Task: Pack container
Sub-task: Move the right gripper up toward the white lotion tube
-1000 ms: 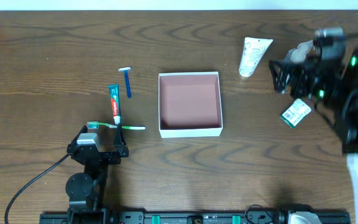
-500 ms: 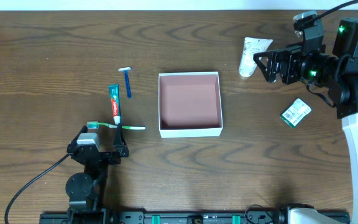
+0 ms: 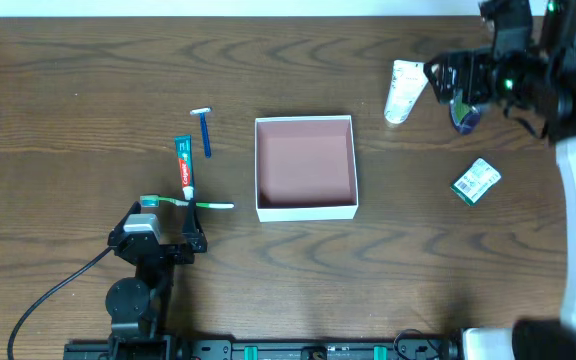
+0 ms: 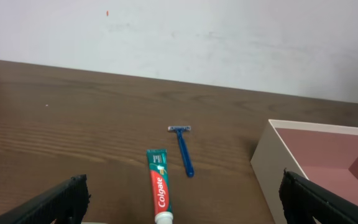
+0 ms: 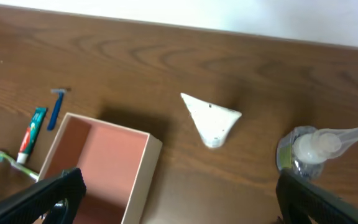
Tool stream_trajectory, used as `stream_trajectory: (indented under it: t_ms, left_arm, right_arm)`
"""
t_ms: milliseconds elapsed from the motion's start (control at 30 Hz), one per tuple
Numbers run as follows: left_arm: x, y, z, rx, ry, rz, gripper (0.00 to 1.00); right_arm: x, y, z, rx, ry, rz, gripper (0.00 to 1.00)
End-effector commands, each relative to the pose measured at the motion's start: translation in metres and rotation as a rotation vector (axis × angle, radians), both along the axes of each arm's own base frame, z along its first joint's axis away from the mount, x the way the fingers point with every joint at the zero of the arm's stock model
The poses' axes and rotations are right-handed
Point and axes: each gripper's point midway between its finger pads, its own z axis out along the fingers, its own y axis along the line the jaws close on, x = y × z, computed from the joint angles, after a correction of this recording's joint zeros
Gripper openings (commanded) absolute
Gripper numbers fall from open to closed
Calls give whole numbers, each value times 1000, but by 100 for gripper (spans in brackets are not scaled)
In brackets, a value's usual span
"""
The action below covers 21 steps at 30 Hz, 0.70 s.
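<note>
1. Pink-lined container (image 3: pixel 306 211) sat empty mid-table, well apart from both arms.
2. Right gripper (image 3: pixel 440 82), jaws wide, hovered near the white tube (image 3: pixel 406 90) and pump bottle (image 5: pixel 312 149); a careless descent could have knocked the bottle.
3. Left gripper (image 3: pixel 158 238), likewise spread, hung still, well above the toothbrush (image 3: pixel 188 204).

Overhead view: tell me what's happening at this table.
Two robot arms are set to pack toiletries into the container, which is empty. The left claw sits open near the toothbrush, toothpaste and razor, all lying left of the container. The right claw, also open, is at the far right beside the white tube and the pump bottle. A small green packet lies apart. Nothing is held yet.
</note>
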Motion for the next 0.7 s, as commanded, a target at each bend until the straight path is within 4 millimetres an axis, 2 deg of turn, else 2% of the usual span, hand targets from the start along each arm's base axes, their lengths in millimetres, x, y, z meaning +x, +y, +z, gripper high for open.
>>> stream_trajectory:
  t_ms: [0, 167, 267, 467, 667]
  left_arm:
    - [-1, -3, -15, -7, 47, -14, 98]
    - [-1, -3, -15, -7, 47, -14, 98]
    - [-1, -3, -15, -7, 47, -14, 98]
    - [-1, -3, -15, -7, 47, -14, 98]
    - [-1, -3, -15, -7, 47, -14, 98]
  right_arm:
    - [18, 1, -7, -14, 59, -5, 99]
    - [37, 3, -23, 15, 154, -10, 99]
    - [52, 1, -25, 1, 118, 4, 99]
    - [69, 8, -32, -150, 17, 171, 99]
    - [79, 30, -65, -252, 16, 354, 99]
